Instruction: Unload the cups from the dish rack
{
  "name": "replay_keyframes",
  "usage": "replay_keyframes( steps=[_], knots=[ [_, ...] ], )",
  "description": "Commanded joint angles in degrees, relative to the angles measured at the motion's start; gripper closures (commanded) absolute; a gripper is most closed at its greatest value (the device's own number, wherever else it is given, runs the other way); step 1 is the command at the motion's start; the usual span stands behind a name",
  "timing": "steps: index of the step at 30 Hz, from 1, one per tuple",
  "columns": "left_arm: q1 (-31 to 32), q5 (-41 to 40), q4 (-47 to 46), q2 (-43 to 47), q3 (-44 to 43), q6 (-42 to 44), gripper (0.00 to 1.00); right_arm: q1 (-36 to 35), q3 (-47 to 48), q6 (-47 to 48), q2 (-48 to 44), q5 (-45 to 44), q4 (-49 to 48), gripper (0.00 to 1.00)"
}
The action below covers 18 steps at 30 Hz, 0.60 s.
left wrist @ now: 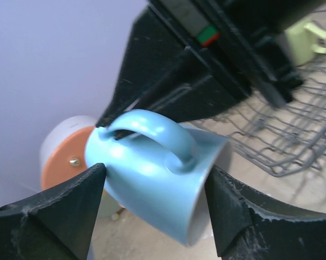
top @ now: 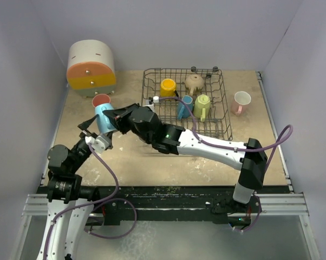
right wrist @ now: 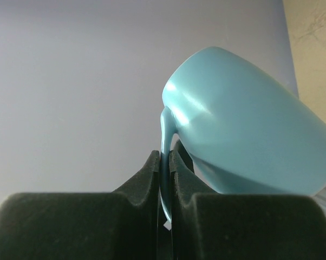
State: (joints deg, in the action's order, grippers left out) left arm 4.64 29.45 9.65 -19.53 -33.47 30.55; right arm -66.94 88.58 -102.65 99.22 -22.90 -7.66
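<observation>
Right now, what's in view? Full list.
dish rack: 1, dark grey, far centre
yellow mug: 1, in rack
tan mug: 1, in rack
blue mug: 1, in rack
yellow-green mug: 1, in rack
pink mug: 1, table, right of rack
salmon tumbler: 1, table, by drawer box
drawer box: 1, white, orange, yellow, far left
light blue mug: 1, airborne, left of rack
right tool: 1, black, shut on its handle
left tool: 1, black, open around its body

Left arm [top: 63, 187] and right arm [top: 217, 147]: white link shells, black joints and bases, purple cable [top: 117, 187] looping along each. Green light [top: 167, 135] on right forearm. Left gripper [left wrist: 155, 187] fingers [left wrist: 54, 211] matte black, wedge-shaped, dusty.
</observation>
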Motion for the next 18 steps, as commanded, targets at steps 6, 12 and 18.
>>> replay_keyframes(
  steps=[6,12,18],
  knots=[
    [0.19,-10.70,-19.72,-3.54,1.53,6.28,0.43,-3.23,9.11,-2.13,-0.26,-2.66,-8.46,1.00],
    [0.19,-7.84,-22.75,-3.26,-1.06,9.42,0.89,-3.47,8.11,-1.06,-1.57,-3.03,-8.87,1.00],
    [0.19,-10.84,-23.93,-4.72,-2.50,9.45,1.00,-3.40,6.75,0.40,-2.80,0.39,-6.81,1.00]
  ],
)
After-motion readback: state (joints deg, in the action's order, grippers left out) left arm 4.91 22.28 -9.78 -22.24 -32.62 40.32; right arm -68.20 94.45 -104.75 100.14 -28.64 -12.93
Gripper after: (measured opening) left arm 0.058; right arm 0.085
